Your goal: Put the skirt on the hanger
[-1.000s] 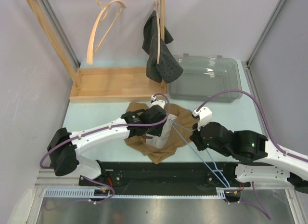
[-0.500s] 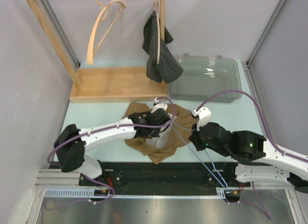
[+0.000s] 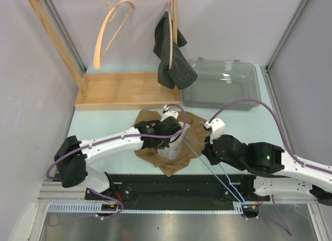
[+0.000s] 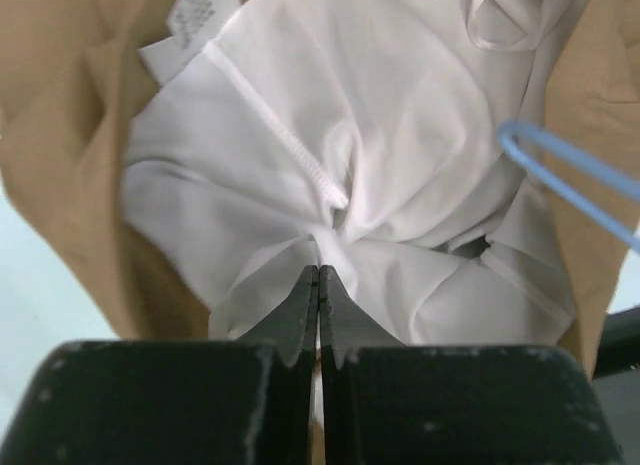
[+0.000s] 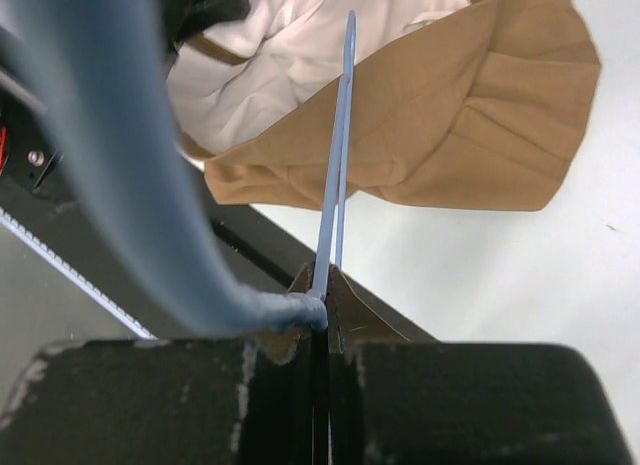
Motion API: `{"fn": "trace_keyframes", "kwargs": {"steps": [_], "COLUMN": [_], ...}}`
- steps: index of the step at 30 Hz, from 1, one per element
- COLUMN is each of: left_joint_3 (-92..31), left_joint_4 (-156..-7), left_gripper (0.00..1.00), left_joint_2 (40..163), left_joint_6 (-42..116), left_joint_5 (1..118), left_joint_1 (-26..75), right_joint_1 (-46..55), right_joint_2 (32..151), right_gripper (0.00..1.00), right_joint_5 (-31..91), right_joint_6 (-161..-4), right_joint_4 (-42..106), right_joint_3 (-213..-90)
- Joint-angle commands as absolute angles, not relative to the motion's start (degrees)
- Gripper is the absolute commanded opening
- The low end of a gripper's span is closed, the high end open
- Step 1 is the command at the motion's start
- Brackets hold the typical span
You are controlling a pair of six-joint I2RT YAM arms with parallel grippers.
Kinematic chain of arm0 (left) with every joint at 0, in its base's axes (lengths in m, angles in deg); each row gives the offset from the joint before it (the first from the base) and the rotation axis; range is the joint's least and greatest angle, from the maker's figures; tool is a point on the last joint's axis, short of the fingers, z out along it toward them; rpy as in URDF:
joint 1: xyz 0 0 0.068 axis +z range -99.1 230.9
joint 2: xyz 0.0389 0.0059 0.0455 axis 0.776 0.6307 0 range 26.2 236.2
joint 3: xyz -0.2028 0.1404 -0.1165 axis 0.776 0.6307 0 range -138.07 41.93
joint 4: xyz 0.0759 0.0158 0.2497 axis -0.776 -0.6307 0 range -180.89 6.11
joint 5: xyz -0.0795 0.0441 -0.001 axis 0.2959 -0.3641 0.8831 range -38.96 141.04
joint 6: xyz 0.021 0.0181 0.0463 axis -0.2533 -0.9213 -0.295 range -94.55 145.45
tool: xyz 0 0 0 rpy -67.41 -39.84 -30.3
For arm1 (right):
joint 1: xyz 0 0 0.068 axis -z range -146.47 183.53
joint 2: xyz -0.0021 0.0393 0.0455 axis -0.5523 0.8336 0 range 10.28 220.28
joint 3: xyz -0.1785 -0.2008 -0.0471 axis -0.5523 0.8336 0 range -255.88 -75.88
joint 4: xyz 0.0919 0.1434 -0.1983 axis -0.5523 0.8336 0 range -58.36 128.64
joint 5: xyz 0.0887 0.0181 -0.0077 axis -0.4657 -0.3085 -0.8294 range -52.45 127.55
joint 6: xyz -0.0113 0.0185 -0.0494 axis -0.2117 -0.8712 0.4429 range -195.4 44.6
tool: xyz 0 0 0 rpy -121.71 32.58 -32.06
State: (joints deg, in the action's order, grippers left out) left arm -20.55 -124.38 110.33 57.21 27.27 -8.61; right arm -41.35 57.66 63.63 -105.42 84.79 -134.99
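The left pincer point(image 4: 318, 273) has just closed, pinching the tan skirt point(image 4: 60, 135) by its white lining point(image 4: 400, 155). The right pincer point(image 5: 322, 290) clamps the blue hanger point(image 5: 340, 125), so threading looks ready to begin.

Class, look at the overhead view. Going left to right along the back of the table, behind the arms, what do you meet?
Bare curved wooden hanger → dark grey dotted garment hanging on the rack → clear plastic tub.
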Motion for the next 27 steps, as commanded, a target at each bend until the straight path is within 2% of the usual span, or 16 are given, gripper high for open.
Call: {"fn": "trace_keyframes", "kwargs": {"steps": [1, 15, 27], "left_joint_3": [-24.4, -23.0, -23.6], "left_joint_4": [-127.0, -128.4, -128.1], "left_gripper": [0.0, 0.0, 0.0], "left_joint_2": [104.1, 97.6, 98.0], "left_joint_6": [56.5, 58.1, 61.9], "left_joint_5": [24.9, 25.6, 22.3], "left_joint_1": [-8.8, -8.3, -7.4], "right_joint_1": [-44.3, -51.9, -53.6], "right_joint_2": [56.2, 54.9, 54.8], "right_gripper": [0.0, 0.0, 0.0], "right_joint_5": [64.7, 70.3, 68.0], "right_joint_6": [-105.8, -99.0, -97.8], "right_joint_4": [80.3, 63.0, 61.1], "right_joint_3": [-133.0, -124.9, -125.0]}}
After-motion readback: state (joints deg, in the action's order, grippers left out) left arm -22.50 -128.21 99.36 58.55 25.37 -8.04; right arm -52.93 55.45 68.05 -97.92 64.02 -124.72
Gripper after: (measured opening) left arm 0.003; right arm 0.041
